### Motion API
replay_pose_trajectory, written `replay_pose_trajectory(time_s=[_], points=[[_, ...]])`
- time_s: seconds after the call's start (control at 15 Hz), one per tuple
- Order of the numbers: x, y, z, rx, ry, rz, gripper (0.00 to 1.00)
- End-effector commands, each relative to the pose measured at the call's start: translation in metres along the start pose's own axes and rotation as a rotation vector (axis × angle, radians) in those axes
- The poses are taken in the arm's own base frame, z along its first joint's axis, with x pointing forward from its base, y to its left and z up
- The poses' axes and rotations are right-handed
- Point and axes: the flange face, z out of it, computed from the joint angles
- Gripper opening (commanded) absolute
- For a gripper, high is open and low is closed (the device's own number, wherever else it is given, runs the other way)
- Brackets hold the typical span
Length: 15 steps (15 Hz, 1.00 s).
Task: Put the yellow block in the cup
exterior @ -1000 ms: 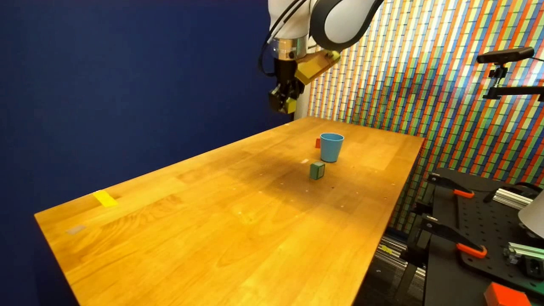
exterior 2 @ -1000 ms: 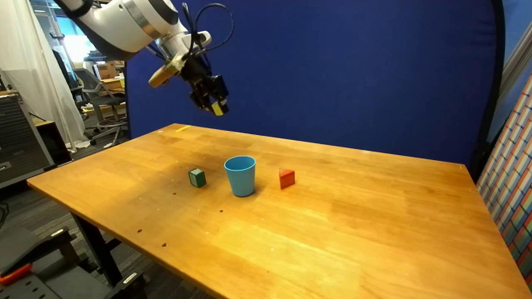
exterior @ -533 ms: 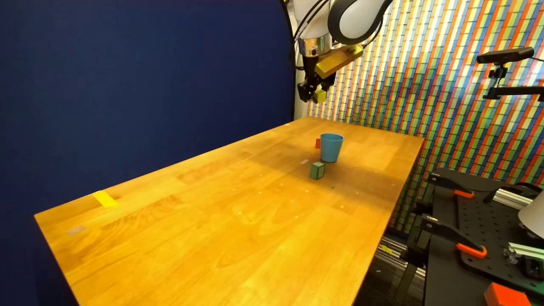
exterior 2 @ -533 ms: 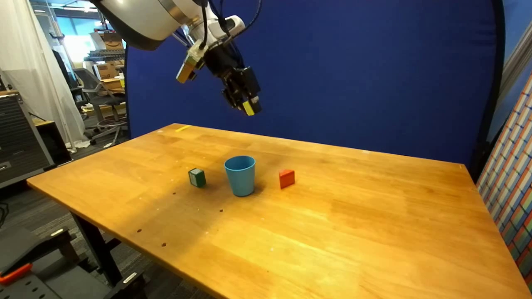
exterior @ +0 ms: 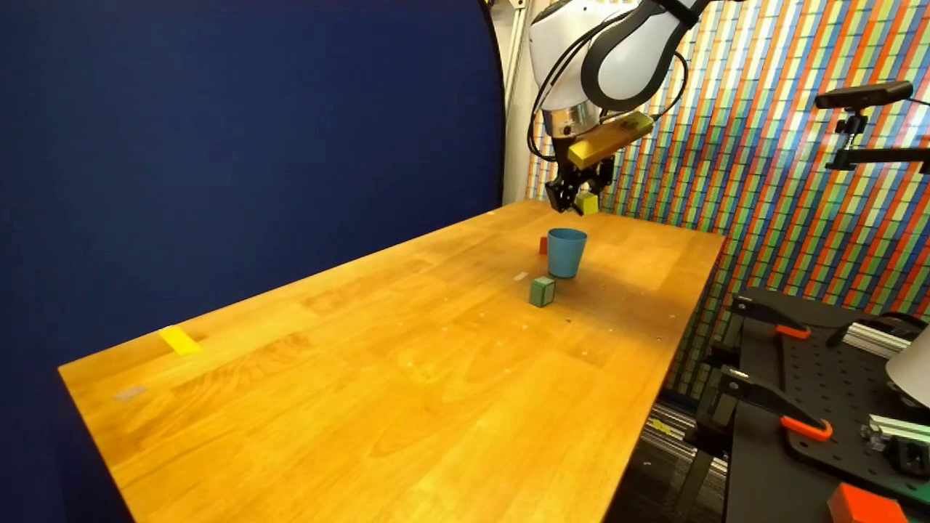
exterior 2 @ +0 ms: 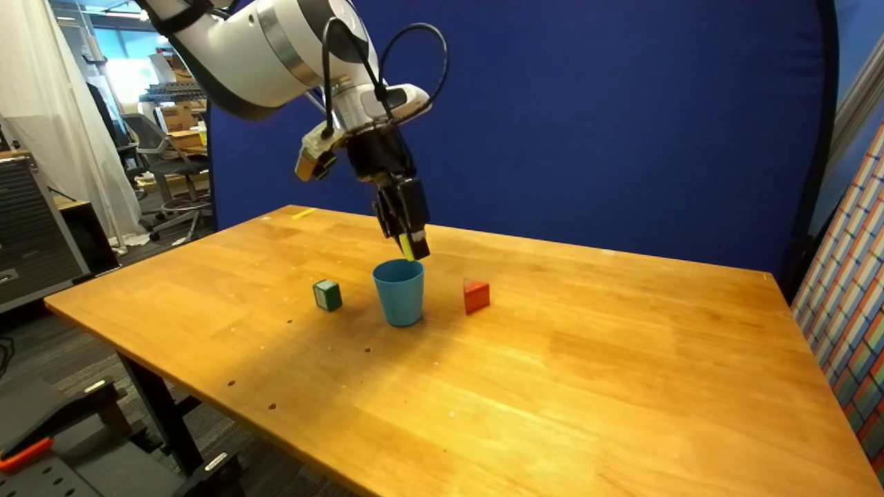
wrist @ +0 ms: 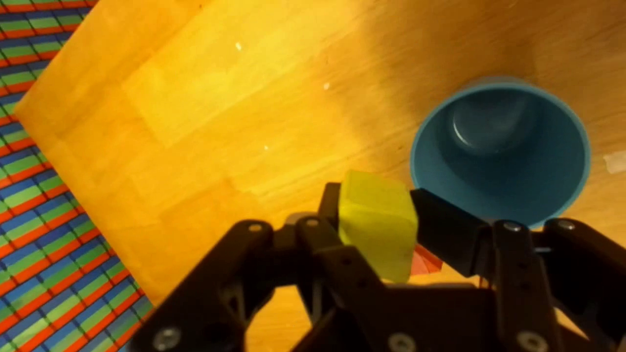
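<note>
As is shown just below and right of centre in the wrist view, the yellow block (wrist: 379, 227) is clamped in the gripper (wrist: 378, 204), by which it is pressed on two sides. In both exterior views it is held up off the desk (exterior 2: 587, 359); in an exterior view it is seen right of centre, just above the right side of the rim of the blue cup (exterior: 566, 256), with a slight gap shown between them. The cup is stood upright on the desk, and in the wrist view its round mouth is framed at the right, the block being placed off the lower left of its rim. In an exterior view a green block (exterior 2: 328, 295) is set near the cup on its left and a red wedge (exterior 2: 476, 297) on its right; the wedge is partly hidden by the gripper in the wrist view. Toward the left of both exterior views, a yellow tape strip (exterior: 179, 339) is laid by the desk's edge. The arm (exterior 2: 266, 59) is held at the upper left of an exterior view, before a dark blue backdrop (exterior 2: 587, 124).
</note>
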Motion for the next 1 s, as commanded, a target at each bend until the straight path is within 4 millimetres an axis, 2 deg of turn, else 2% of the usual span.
replay_pose_trajectory(time_s=[0.0, 0.33, 0.4, 0.47, 0.8, 0.87, 0.93], points=[[-0.01, -0.013, 0.004, 0.056, -0.05, 0.012, 0.14], [-0.019, -0.035, 0.004, 0.095, -0.077, 0.009, 0.15], [-0.02, -0.037, 0.004, 0.099, -0.076, 0.008, 0.64], [-0.02, -0.037, 0.004, 0.101, -0.076, 0.005, 0.65], [-0.022, -0.032, -0.011, 0.168, -0.13, -0.048, 1.0], [-0.023, -0.029, -0.018, 0.221, -0.155, -0.071, 1.0], [-0.024, -0.039, 0.0, 0.15, -0.133, -0.035, 1.0]])
